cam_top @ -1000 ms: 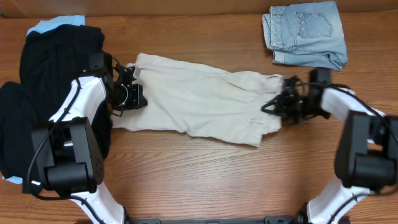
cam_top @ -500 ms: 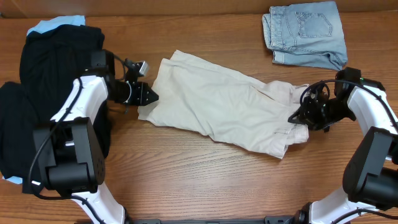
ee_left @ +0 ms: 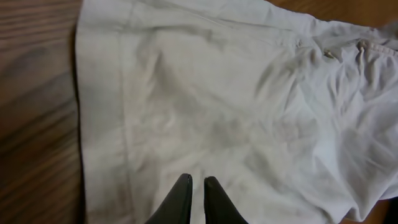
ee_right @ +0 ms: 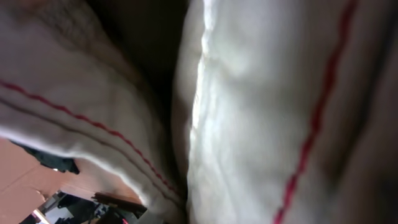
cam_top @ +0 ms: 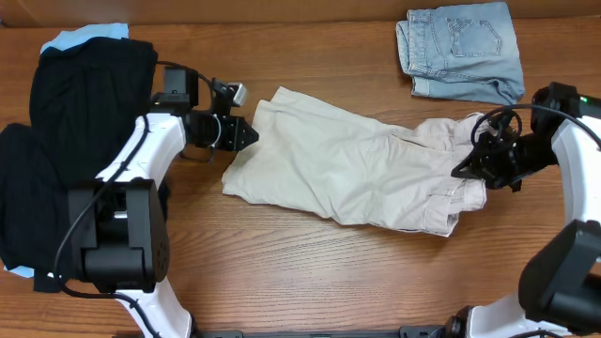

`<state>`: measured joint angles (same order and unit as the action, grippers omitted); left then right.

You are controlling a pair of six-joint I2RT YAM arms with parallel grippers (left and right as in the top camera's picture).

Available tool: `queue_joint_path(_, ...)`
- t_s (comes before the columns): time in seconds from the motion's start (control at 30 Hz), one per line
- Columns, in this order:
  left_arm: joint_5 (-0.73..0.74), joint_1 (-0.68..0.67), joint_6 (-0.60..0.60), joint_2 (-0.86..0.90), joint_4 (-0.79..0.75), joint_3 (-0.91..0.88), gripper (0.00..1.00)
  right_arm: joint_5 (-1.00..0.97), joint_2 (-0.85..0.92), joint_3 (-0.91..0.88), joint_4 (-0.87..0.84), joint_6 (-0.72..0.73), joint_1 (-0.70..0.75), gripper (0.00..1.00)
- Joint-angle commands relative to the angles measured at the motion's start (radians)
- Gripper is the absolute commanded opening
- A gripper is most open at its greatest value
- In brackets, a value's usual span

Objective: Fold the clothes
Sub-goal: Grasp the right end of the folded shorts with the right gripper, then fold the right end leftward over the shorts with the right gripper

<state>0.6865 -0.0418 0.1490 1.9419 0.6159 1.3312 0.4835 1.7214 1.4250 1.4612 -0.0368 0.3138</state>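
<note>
The pale beige shorts (cam_top: 347, 164) lie slanted across the middle of the wooden table, rumpled and bunched at their right end. My left gripper (cam_top: 252, 134) is at their upper-left edge. In the left wrist view its fingertips (ee_left: 193, 182) are almost together above the cloth (ee_left: 217, 93), with the hem to the left. My right gripper (cam_top: 467, 169) is pinched on the bunched right end, which is lifted a little. The right wrist view is filled with pale cloth with red stitching (ee_right: 261, 93), and the fingers are hidden.
Folded light-blue denim shorts (cam_top: 462, 49) lie at the back right. Black garments (cam_top: 84, 94) are piled along the left side, over a light-blue cloth (cam_top: 80, 36). Bare wood (cam_top: 282, 272) shows in front of the shorts.
Both grippers have moved to the right, and the shorts have slid right with them. The right end has become more bunched and lifted.
</note>
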Motion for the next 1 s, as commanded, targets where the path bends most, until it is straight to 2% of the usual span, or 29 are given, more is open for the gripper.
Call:
queue_joint_path(0.0, -0.008, -0.037, 0.009, 0.019, 0.004, 0.019, 0.1, 0.032, -0.056, 0.014, 0.014, 0.005, 0.0, 0.04)
queue_joint_path(0.37, -0.183, -0.077, 0.011, 0.077, -0.035, 0.019, 0.08, -0.045, -0.139, -0.09, -0.061, 0.003, -0.032, 0.04)
queue_joint_path(0.57, -0.274, -0.077, -0.049, 0.134, -0.042, 0.019, 0.05, -0.045, -0.139, -0.09, -0.092, 0.003, -0.054, 0.04)
queue_joint_path(0.73, -0.278, -0.077, -0.053, 0.18, -0.041, 0.019, 0.05, 0.004, -0.139, -0.089, -0.14, 0.006, -0.058, 0.04)
queue_joint_path(0.83, -0.275, -0.08, -0.082, 0.208, -0.04, 0.019, 0.04, 0.014, -0.139, -0.089, -0.185, 0.078, -0.08, 0.04)
queue_joint_path(0.97, -0.275, -0.085, -0.098, 0.218, -0.04, 0.019, 0.04, -0.048, -0.139, -0.085, -0.274, 0.242, -0.152, 0.04)
